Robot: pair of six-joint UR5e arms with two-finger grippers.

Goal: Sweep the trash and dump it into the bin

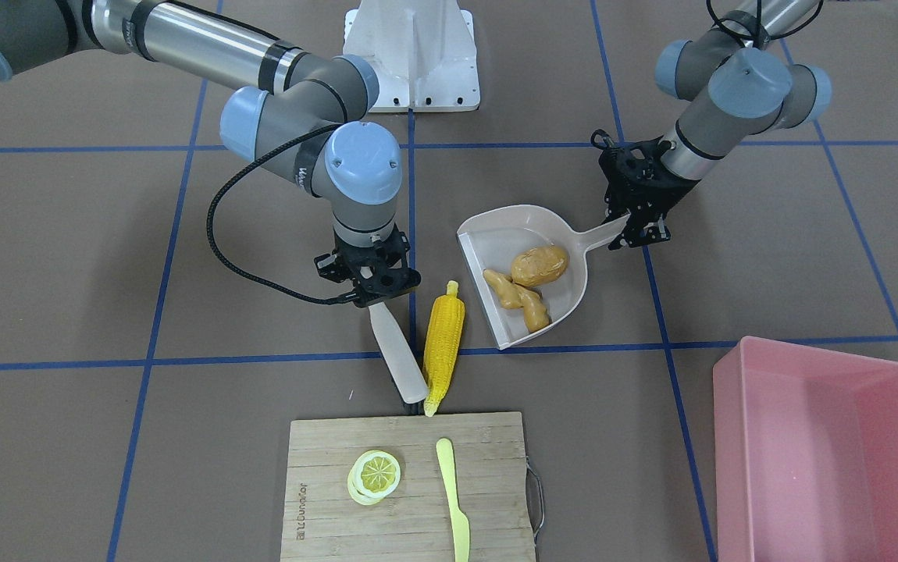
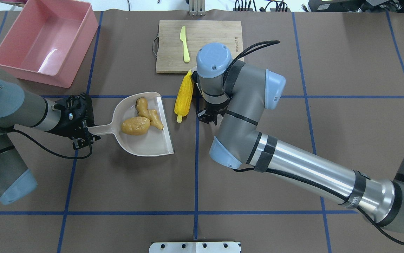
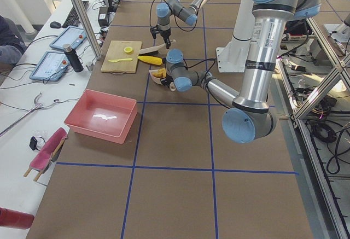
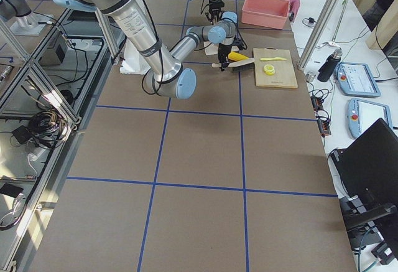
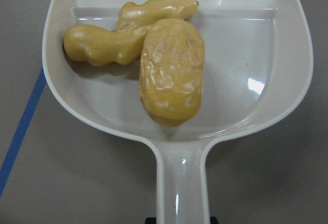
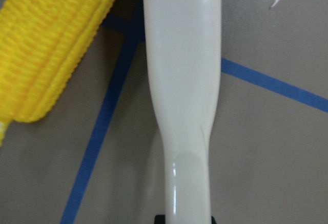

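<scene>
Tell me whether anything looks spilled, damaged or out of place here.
Nothing is spilled or damaged. Only the corn cob is out of place: it lies on the table between the brush and the dustpan, which holds the ginger root and potato.

Bright, even light from above; short soft shadows under the ginger root [image 5: 102,47]; white glare on the dustpan [image 5: 246,44] floor beside its handle. The corn cob [image 6: 46,44] beside the brush handle [image 6: 182,80] looks blurred.

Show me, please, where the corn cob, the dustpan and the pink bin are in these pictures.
corn cob [image 1: 443,343]: front-facing view, middle of its kernelled body.
dustpan [image 2: 151,143]: overhead view, bare floor of the pan.
pink bin [image 1: 812,460]: front-facing view, bare inner floor.
</scene>
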